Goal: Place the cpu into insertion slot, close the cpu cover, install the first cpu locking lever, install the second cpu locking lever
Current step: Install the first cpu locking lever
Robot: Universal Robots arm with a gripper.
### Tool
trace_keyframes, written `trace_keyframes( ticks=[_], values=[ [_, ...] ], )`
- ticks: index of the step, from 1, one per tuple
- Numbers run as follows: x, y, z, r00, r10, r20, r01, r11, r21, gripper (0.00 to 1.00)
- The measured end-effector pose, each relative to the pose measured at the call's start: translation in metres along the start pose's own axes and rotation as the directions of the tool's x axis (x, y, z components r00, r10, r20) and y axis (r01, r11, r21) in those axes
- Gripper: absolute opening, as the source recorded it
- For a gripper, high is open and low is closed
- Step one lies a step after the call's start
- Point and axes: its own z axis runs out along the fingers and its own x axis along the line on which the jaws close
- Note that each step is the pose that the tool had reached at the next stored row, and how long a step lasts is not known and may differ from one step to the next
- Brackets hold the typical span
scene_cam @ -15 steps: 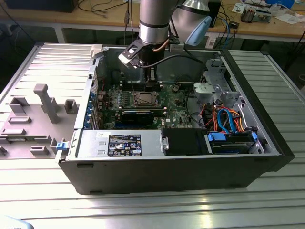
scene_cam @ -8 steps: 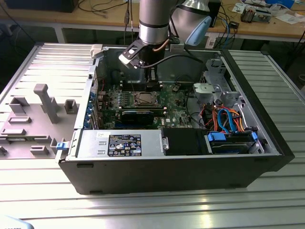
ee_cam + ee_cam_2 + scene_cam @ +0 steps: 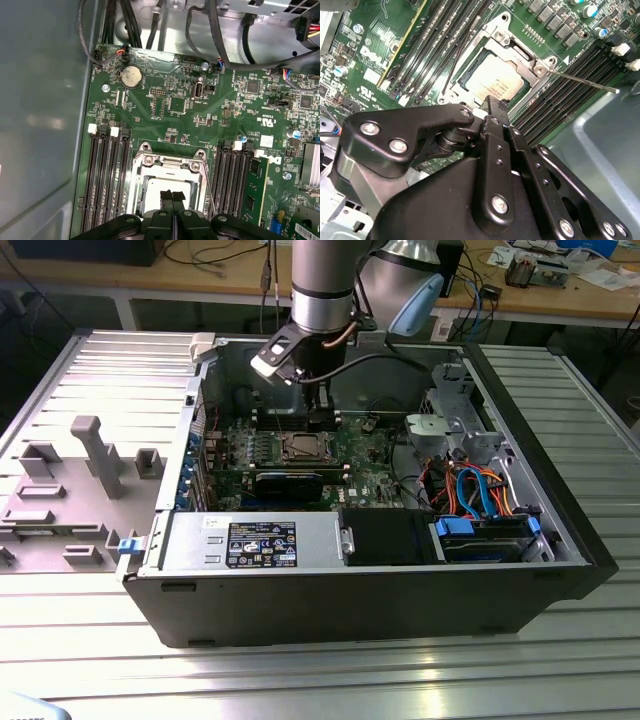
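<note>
The cpu point(image 3: 492, 80) lies silvery and flat in the insertion slot point(image 3: 470, 85) on the green board. The cpu cover point(image 3: 520, 50), a metal frame with a square window, lies down around it. One thin locking lever point(image 3: 582, 81) sticks out from the socket corner, away from the frame. A second lever point(image 3: 461, 52) runs along the opposite side of the socket. My gripper point(image 3: 172, 195) is shut with nothing between its black fingers, its tips just over the cpu's edge point(image 3: 150, 192). In the exterior view the gripper point(image 3: 318, 418) hangs above the socket point(image 3: 300, 447).
Long black memory slots point(image 3: 107, 175) flank the socket on both sides. Cables point(image 3: 220, 35) cross the case beyond the board. In the open case, a silver power supply point(image 3: 260, 540) sits along the near wall and a drive cage with orange and blue cables point(image 3: 480, 495) at the exterior view's right.
</note>
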Motion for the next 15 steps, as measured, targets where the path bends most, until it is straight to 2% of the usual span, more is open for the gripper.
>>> trace_keyframes(
  ticks=[8, 15],
  values=[
    [0.0000, 0.0000, 0.0000, 0.9973, -0.073, 0.0002, 0.073, 0.9973, -0.0036, 0.11],
    [0.0000, 0.0000, 0.0000, 0.9914, -0.131, 0.0006, 0.131, 0.9914, -0.0064, 0.11]
  ],
)
